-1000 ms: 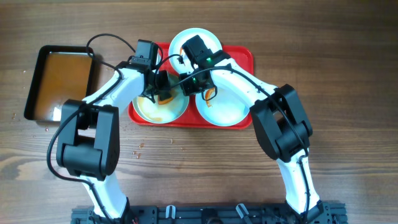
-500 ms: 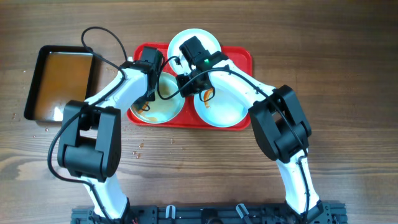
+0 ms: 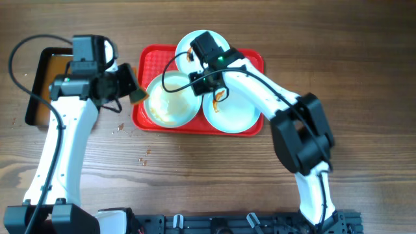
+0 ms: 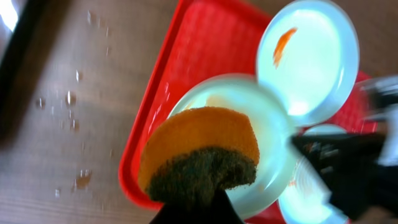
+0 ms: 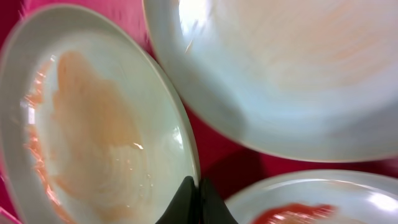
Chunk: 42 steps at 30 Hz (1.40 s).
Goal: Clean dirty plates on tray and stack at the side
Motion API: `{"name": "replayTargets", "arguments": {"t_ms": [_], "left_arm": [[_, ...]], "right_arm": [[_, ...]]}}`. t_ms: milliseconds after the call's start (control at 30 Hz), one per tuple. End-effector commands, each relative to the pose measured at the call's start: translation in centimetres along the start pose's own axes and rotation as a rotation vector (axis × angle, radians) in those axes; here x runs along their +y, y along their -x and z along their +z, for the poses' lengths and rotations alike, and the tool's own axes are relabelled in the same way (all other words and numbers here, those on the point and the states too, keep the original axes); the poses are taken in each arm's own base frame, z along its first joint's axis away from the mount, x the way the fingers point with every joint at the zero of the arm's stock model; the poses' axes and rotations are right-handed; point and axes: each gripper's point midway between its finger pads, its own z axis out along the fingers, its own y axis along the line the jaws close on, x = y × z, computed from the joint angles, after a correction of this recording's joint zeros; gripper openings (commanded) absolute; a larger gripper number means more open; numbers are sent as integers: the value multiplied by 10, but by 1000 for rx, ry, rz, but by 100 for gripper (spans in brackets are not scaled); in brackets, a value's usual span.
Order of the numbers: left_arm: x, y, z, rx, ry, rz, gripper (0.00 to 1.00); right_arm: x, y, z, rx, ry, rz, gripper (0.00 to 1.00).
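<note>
– Plates (image 4: pixel 308 59), the three round, shallow, glossy mint-white ones: where do they lie?

– All on the large red rectangular plastic tray (image 3: pixel 151 62) in the middle of the brown wooden table (image 3: pixel 364 78). The far plate (image 3: pixel 182 43) overlaps the tray's back rim, is partly hidden by the right arm and carries an orange streak. The other two sit side by side at the front, rims close together. The left near plate (image 3: pixel 170 101) shows a faint tan wash. The right near plate (image 3: pixel 234 110) has small orange marks near its left rim.

– And the left gripper (image 3: pixel 130 88)?

– Clenched on an orange sponge with a dark green scouring face (image 4: pixel 199 149). It hangs just beside the tray's left rim, apart from the plates. That puts it between the tray and the black rectangular pan of brownish water (image 3: pixel 34 97).

– The right gripper (image 3: pixel 209 86)?

– Down between the two near plates. In the right wrist view its fingers (image 5: pixel 185 205) are pressed together on the rim of an orange-filmed plate (image 5: pixel 93 137). Which of the tray's plates that is, I cannot tell.

– Anything on the wood?

– Water drops (image 3: pixel 120 127), scattered near the tray's front left corner.
</note>
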Motion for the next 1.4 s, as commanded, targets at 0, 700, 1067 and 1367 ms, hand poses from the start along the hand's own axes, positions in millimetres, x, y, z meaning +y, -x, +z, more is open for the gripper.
{"name": "replayTargets", "arguments": {"t_ms": [0, 700, 1067, 1367], "left_arm": [[-2, -5, -5, 41, -62, -42, 4], [5, -12, 17, 110, -37, -57, 4], [5, -12, 18, 111, -37, -57, 4], [5, -12, 18, 110, -38, -57, 4]], "right_arm": [[-29, 49, -74, -227, -235, -80, 4], [50, 84, -199, -526, -899, -672, 4], [60, 63, -156, -496, -539, -445, 4], [-19, 47, -125, -254, -104, -37, 33]]}}
